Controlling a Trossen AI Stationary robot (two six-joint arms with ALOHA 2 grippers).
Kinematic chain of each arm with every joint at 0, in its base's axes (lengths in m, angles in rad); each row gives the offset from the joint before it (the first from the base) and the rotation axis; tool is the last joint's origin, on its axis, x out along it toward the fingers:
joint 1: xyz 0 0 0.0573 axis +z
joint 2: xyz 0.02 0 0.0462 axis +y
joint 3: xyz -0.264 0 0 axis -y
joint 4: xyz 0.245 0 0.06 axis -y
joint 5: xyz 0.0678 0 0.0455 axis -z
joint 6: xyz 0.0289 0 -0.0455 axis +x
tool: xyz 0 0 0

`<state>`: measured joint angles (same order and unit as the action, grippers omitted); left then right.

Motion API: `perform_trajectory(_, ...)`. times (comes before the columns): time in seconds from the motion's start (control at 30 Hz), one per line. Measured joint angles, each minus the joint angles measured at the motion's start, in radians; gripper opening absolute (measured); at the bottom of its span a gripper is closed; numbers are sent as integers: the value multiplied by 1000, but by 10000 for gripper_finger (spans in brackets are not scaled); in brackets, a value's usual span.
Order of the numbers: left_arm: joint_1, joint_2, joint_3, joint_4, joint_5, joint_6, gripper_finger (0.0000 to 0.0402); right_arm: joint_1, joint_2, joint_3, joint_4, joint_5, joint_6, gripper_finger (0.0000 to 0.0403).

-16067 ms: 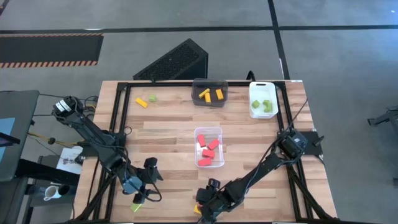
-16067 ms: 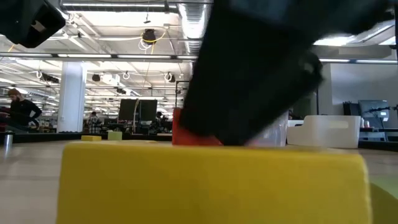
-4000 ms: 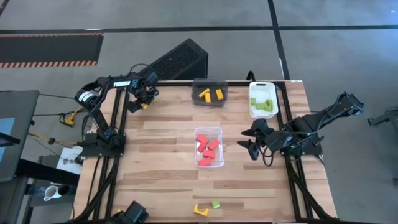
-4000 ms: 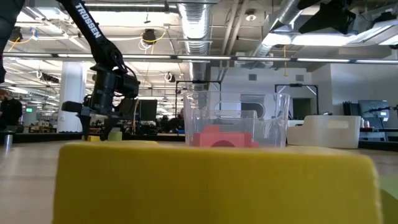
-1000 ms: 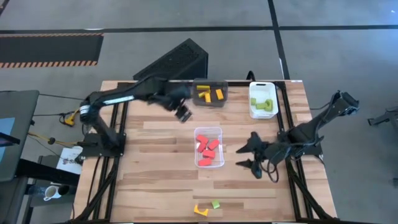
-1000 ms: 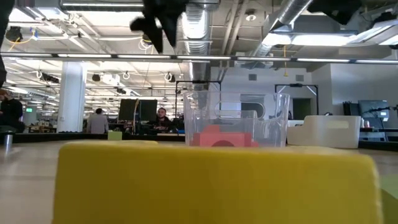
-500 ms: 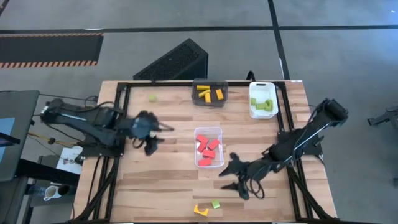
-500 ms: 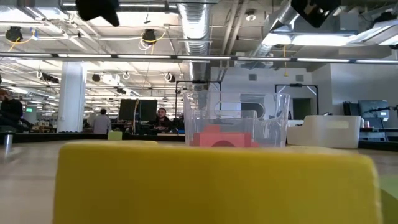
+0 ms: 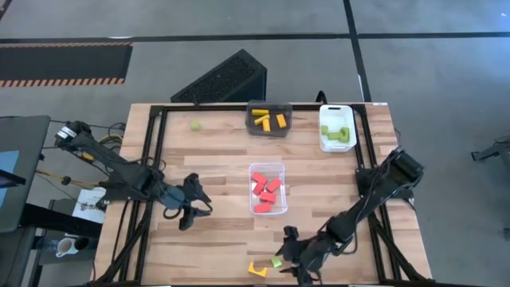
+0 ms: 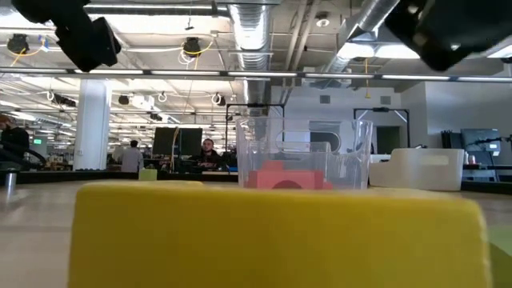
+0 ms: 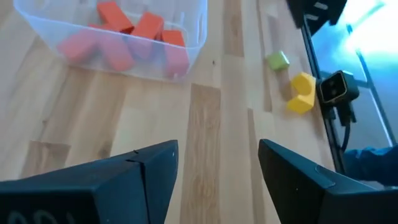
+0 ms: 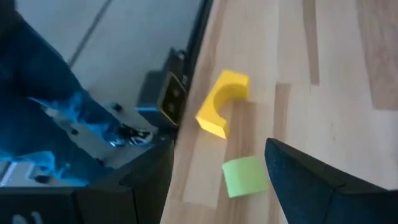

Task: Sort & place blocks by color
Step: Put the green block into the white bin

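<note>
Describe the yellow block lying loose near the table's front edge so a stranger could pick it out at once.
Start at the clear bin of red blocks in the middle of the table and go toward the near edge, where the right hand hovers. Two loose pieces lie there: the yellow block is beside a small green cube. It has a curved notch cut into one side, like an arch.

Even bright overhead light; yellow block (image 10: 276, 232) blurred up close in low view; wrist views soft.

Your right gripper (image 9: 296, 259) hovers beside the small light-green cube (image 9: 276, 261) at the table's near edge. Your left gripper (image 9: 194, 206) hovers near the clear plastic bin of red blocks (image 9: 267, 190), empty.
</note>
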<state>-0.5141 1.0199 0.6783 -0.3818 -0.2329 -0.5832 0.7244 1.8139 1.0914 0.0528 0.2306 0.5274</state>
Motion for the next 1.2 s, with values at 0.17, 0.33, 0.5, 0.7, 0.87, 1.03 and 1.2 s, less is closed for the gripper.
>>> perform_trajectory(0.17,-3,58,-8,54,-1,10,203,-13,90,64,-123,0,148,276)
perform_trajectory(0.33,-1,107,-7,110,-5,19,203,-29,143,176,-334,2,502,276)
perform_trajectory(0.5,0,133,-7,107,-24,25,203,-26,203,337,-516,34,694,276)
perform_trajectory(0.7,2,144,-8,108,-29,26,203,-26,337,593,-816,13,842,276)
perform_trajectory(0.87,3,144,-7,108,-22,51,203,-42,439,781,-1043,-65,970,276)
perform_trajectory(1.03,3,144,-7,104,-15,62,203,-54,497,852,-1056,-107,1025,276)
perform_trajectory(1.2,4,144,-7,104,4,66,203,-60,514,853,-1067,-133,1097,276)
